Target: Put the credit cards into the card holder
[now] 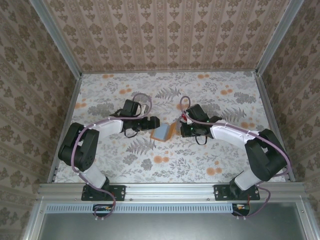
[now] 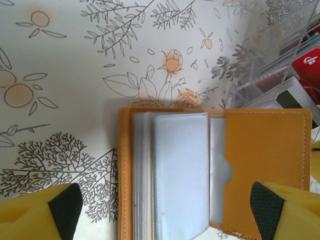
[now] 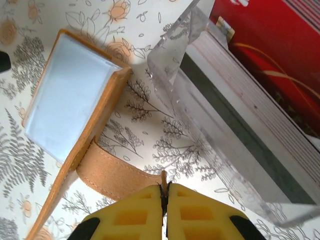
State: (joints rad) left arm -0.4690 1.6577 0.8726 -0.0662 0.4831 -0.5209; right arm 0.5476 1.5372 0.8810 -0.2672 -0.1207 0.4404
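The table (image 1: 210, 155) is covered with a pale cloth printed with leaves and orange flowers, and patterned walls stand around it. The left arm (image 1: 100, 127) and the right arm (image 1: 235, 134) both reach toward the middle of the table, where they almost meet.

Between them lies the card holder (image 1: 163, 132), orange-tan, open on the cloth. In the left wrist view the card holder (image 2: 260, 150) shows its pale grey sleeves fanned a little, with one orange flap lying to the side. Just beside it, on the right arm's side, is a clear plastic stand (image 3: 200, 100). I cannot tell if the two touch. The credit cards (image 3: 260, 45) are in this stand, packed on edge. Some faces are red and many edges are whitish. In the left wrist view, the same credit cards (image 2: 307, 62) show through the stand's clear walls.

The left gripper (image 2: 167, 210) hangs over the card holder with its jaws spread wide. One black pad (image 2: 67, 205) is out over the cloth and the other is over the orange flap. Nothing is between them except the card holder underneath, and I cannot tell if they touch it.

The right gripper (image 3: 164, 200) has its yellow fingers pressed together. They pinch the end of the card holder's thin tan strap (image 3: 112, 175), which curves up from the cloth to the fingertips.
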